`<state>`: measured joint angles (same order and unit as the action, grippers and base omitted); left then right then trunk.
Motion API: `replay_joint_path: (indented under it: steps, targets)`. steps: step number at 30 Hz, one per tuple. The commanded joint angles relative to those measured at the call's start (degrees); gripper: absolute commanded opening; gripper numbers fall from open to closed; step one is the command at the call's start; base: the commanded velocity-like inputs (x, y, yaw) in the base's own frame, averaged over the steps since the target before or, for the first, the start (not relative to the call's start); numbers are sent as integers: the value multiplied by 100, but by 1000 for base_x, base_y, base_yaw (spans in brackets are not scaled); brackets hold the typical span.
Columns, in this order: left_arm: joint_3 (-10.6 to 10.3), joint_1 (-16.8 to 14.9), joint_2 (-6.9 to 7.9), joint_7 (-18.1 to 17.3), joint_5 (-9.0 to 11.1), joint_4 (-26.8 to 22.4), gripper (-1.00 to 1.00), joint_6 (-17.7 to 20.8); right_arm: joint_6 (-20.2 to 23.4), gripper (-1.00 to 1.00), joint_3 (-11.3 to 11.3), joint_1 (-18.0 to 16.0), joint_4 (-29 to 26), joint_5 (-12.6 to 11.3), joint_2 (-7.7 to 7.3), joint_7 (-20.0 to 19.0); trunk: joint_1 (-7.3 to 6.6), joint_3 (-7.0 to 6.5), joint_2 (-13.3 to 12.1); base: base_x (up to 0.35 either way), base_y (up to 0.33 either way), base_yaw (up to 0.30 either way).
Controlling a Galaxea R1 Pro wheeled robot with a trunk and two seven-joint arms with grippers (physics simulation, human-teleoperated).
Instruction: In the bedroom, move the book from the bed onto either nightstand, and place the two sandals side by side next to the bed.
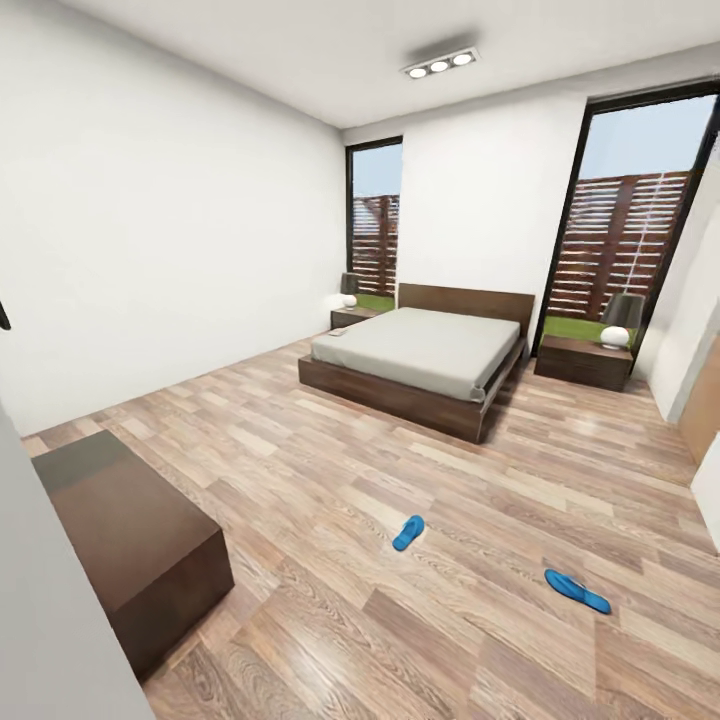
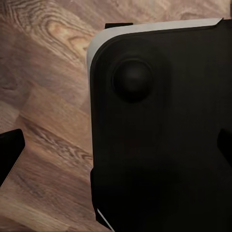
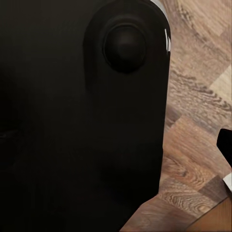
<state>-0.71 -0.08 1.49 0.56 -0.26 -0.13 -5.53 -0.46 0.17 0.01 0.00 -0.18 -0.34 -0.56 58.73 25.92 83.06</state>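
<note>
Across the near stretch of the wood plank floor (image 1: 330,480), two bright blue sandals lie well apart. One sandal (image 1: 408,532) sits near the middle of the room, a flat elongated oval whose long axis runs from near-left to far-right, its far end angled toward the bed. The other sandal (image 1: 577,590) lies to the right and a little nearer, long axis running from far-left to near-right, so the two point in different directions.

Far across the room stands the bed (image 1: 420,365), low and wide, with a smooth light grey mattress on a dark brown wooden platform and a plain slab headboard against the white far wall. Its length runs from near to far, skewed slightly to the left. A small pale flat thing, likely the book (image 1: 337,332), rests on the mattress at the left edge, toward the near-left corner; it is too small to read its cover or heading.

A glossy dark brown nightstand (image 1: 584,361) stands just right of the bed, carrying a lamp (image 1: 620,320) with a grey shade and round white base. Another nightstand (image 1: 350,316) stands at the bed's far-left side with a similar lamp. Tall dark-framed windows open behind each, showing slatted wooden fencing. A dark brown blocky cabinet (image 1: 130,540) sits near-left.

Both wrist views look down on plank flooring past a dark rounded robot body (image 2: 159,135); whether either gripper is released or clenched cannot be told.
</note>
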Motion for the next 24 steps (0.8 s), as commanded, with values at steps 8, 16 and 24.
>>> replay_joint_path:
  steps: [8, 16, 24]
  targets:
    - [-8, -1, 0, 6, -6, 2, 100, -18, -7, 100, 1, -1, 0, -1, -1, -6, 0, 4, 2, 0, 0, -271]
    - [-8, -1, 0, 6, -8, 4, 100, -18, -7, 100, 0, -1, 0, 0, -2, -6, 0, 4, 2, 0, 0, -271]
    - [-8, -1, 0, 6, -6, 3, 100, -18, -7, 100, 0, -1, 0, 0, -6, -6, 0, 6, 2, 0, 0, -234]
